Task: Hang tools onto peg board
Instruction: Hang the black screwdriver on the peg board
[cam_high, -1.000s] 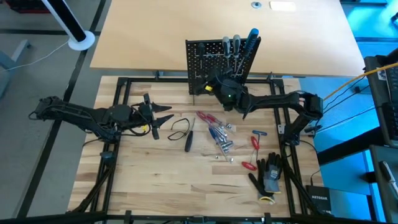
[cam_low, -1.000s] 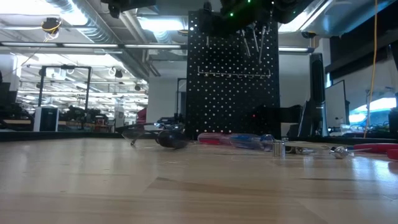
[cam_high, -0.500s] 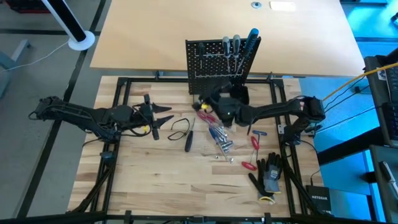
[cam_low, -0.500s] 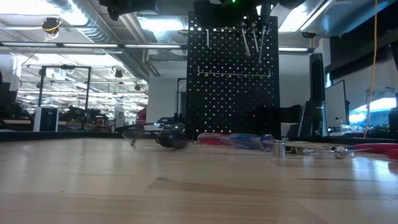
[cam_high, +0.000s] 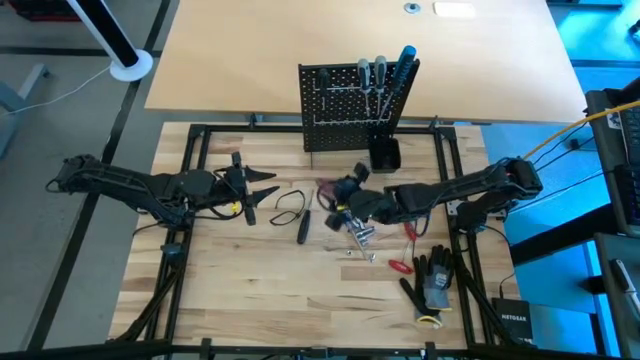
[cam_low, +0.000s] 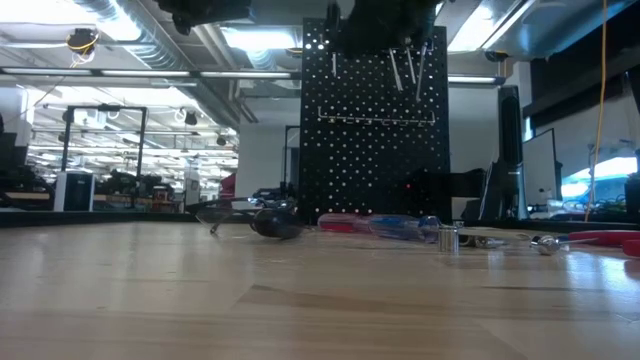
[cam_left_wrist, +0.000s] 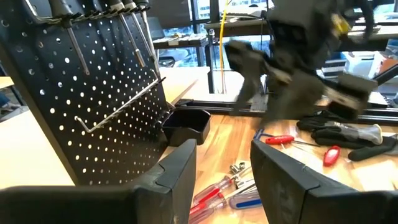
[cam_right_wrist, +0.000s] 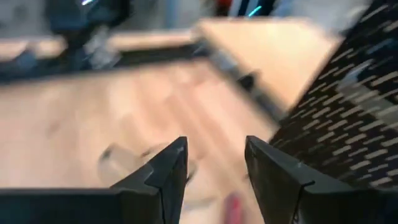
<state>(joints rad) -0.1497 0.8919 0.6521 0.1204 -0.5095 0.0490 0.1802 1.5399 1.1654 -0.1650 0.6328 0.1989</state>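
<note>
- Right gripper (cam_high: 338, 195), fingers apart and empty, hovers over loose tools (cam_high: 352, 218) at table centre.
- Left gripper (cam_high: 262, 186), jaws parted, empty, waits at 9 o'clock.
- Small black cup (cam_high: 384, 155) stands at the board's foot; contents unseen.
- Peg board (cam_high: 345, 105), at 12 o'clock, upright, black, carries hung screwdrivers (cam_high: 385, 75).

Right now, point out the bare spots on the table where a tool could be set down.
Free: the near wood strip below the left end effector and left of the gloves. Crowded: the loose screwdriver pile under the right end effector, in front of the peg board.
</note>
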